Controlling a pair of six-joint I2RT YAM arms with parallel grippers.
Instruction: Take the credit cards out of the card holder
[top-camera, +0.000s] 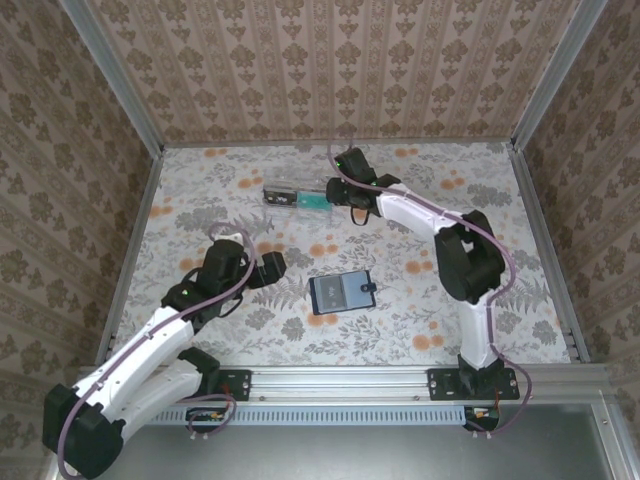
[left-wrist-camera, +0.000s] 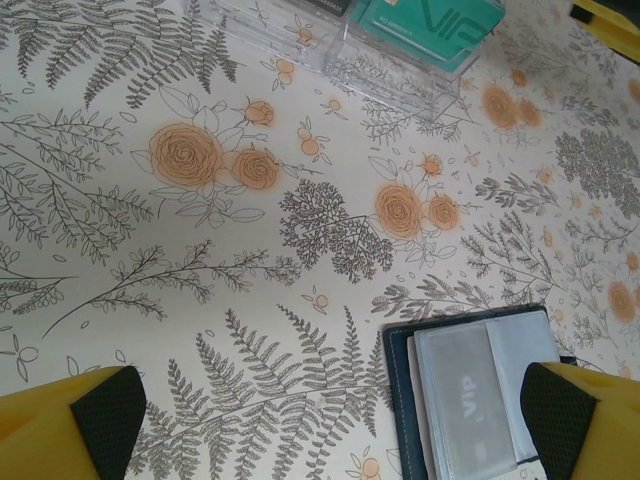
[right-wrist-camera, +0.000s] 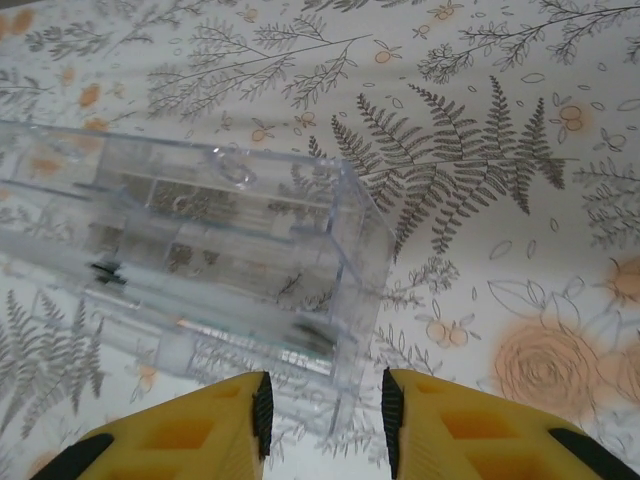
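Overhead view looks down; 2 wrist views, close, share the clear box (right-wrist-camera: 200, 250).

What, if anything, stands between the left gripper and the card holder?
Nothing visible does. The left gripper, open, faces the card holder across bare floral tabletop; the clear plastic box sits farther back, off that path.
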